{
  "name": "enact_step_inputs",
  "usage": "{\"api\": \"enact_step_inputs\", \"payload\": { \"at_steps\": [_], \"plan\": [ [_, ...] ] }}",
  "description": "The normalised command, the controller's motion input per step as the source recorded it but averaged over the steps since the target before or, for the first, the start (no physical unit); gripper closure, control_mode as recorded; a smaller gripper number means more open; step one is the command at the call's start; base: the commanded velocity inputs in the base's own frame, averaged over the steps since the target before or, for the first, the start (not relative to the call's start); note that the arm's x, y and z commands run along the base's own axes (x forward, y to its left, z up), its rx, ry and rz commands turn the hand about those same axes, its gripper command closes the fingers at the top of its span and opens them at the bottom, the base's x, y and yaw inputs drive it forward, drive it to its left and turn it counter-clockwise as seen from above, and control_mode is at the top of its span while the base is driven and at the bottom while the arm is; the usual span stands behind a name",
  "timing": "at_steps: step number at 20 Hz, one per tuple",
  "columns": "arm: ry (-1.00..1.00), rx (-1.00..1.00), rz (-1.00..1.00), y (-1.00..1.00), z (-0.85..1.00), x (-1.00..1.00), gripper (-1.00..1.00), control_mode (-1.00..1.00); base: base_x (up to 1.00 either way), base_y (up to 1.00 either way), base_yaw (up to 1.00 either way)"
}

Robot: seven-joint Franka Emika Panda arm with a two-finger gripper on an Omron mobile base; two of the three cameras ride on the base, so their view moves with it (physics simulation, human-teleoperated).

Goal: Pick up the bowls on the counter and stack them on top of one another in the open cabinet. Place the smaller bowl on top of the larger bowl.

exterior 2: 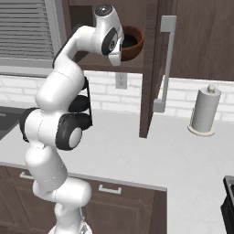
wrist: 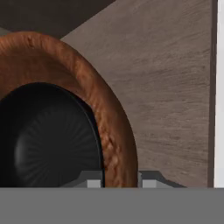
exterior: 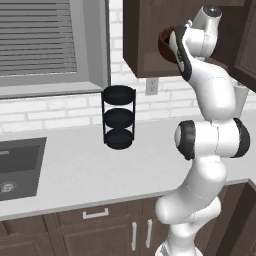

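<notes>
The larger bowl (wrist: 111,131), reddish-brown and wood-like, sits inside the open cabinet (exterior 2: 151,68) on its bottom shelf, and the smaller bowl (wrist: 48,140), black with fine ribs fanning out from its centre, lies nested within it. In the hand view the black bowl lies at about 9 o'clock, and the brown rim arcs over it from 11 o'clock down to 6 o'clock. The fingers (wrist: 120,181) stand at 6 o'clock, one pale tip on each side of the brown rim, with the rim between them. They look slightly parted, but whether they press on the rim or stand just off it I cannot tell from so close.

In the right base view the arm reaches up into the cabinet, and the brown bowl (exterior 2: 132,43) shows just beside the hand at about 3 o'clock of it. On the counter (exterior: 75,170) a black three-tier rack (exterior: 119,117) stands near the back wall, and in the right base view a paper towel roll (exterior 2: 203,109) stands at 3 o'clock.
</notes>
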Motion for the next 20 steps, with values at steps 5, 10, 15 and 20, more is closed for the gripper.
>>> {"api": "enact_step_inputs", "payload": {
  "at_steps": [5,10,15,20],
  "plan": [
    [-0.08,0.0,0.0,0.01,-0.08,0.11,-1.0,-1.0,0.0,0.0,0.0],
    [-0.47,0.0,0.0,0.0,-0.82,-1.0,-1.0,-1.0,0.0,0.0,0.0],
    [-0.4,0.0,0.0,0.0,-1.0,-1.0,-1.0,-1.0,0.0,0.0,0.0],
    [-0.11,-0.11,0.0,0.06,-1.0,-1.0,-1.0,-1.0,0.0,0.0,0.0]
  ]
}}
